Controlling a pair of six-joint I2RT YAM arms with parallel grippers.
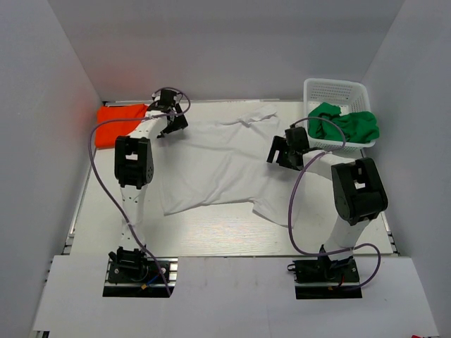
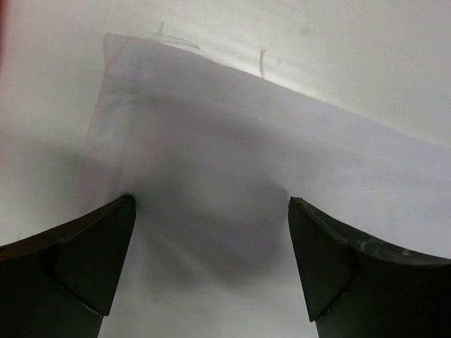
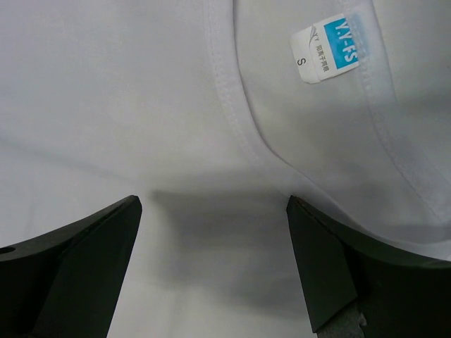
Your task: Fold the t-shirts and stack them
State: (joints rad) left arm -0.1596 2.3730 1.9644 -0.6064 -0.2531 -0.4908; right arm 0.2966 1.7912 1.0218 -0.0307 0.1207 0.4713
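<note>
The white t-shirt (image 1: pixel 218 165) lies spread flat in the middle of the table, collar toward the right. My left gripper (image 1: pixel 171 127) is open just above its far-left hem corner, with nothing between the jaws. My right gripper (image 1: pixel 279 151) is open low over the shirt's right side, near the collar and its blue size label (image 3: pixel 331 49). The orange t-shirt (image 1: pixel 121 114) lies folded at the far left corner. The green t-shirt (image 1: pixel 345 123) sits bunched in the basket.
The white plastic mesh basket (image 1: pixel 337 90) stands at the back right corner. White walls enclose the table on the left, back and right. Purple cables loop from both arms over the table.
</note>
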